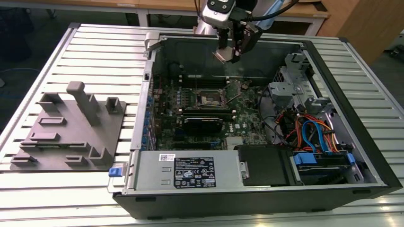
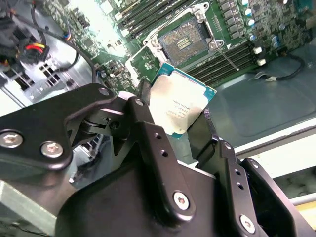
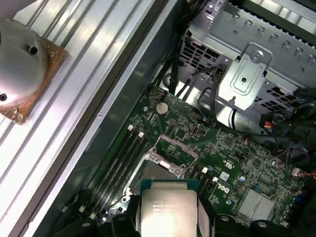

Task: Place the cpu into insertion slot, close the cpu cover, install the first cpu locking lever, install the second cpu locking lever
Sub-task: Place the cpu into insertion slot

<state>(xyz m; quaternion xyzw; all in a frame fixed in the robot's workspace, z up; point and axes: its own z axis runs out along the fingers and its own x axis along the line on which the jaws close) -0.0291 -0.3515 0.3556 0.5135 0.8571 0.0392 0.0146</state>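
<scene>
One pincer point(image 1: 228, 57): pinching cpu point(image 2: 180, 106) point(image 3: 169, 212) by opposite edges, high over computer case point(image 1: 252, 201)
Cpu: silver top showing in both wrist views, apart from insertion slot point(image 2: 185, 43)
Insertion slot: uncovered, on motherboard point(image 1: 241, 125)

cpu point(image 2: 180, 106) in gripper point(image 1: 232, 53), seemingly above insertion slot point(image 2: 186, 42), slot inside case point(image 1: 252, 205)

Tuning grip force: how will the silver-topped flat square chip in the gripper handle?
The silver-topped chip looks thin, so probably stiff and light. Held by its edges in the gripper, its smooth metal could slip or pivot.
</scene>
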